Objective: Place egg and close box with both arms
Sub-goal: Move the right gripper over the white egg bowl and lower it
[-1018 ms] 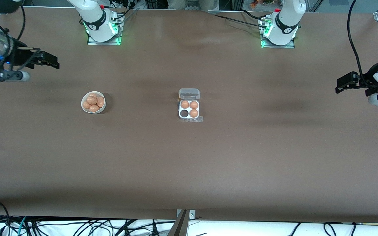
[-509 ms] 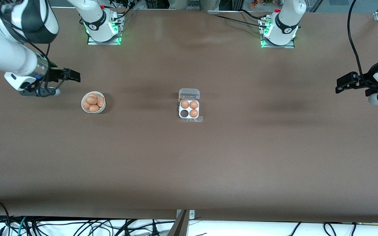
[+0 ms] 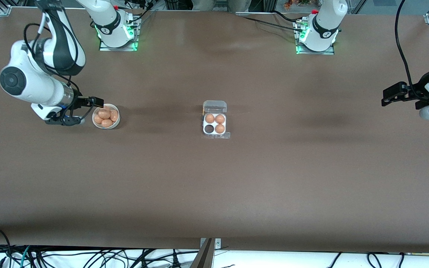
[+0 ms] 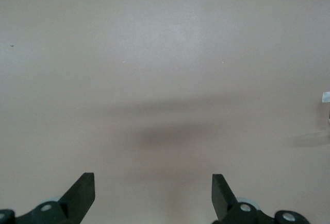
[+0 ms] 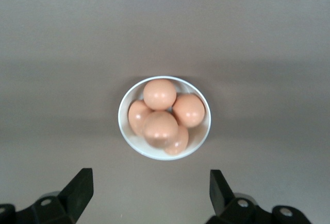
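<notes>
The right gripper (image 3: 97,101), fingers wide, hangs over the bowl (image 3: 95,123) of eggs (image 5: 160,94). The left gripper (image 3: 386,96) waits, fingers wide, over bare counter (image 3: 311,167).

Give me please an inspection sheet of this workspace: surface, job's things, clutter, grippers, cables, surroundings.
Surface: brown table, bare between items.
Job's things: egg carton at mid-table, lid open, three eggs in it, one cell empty; white bowl with five eggs, toward the right arm's end.
Clutter: nothing seen.
Grippers: right gripper open, at the bowl's rim; left gripper open, waiting over bare table.
Cables: black cables along the table's near edge.
Surroundings: arm bases lit green.
</notes>
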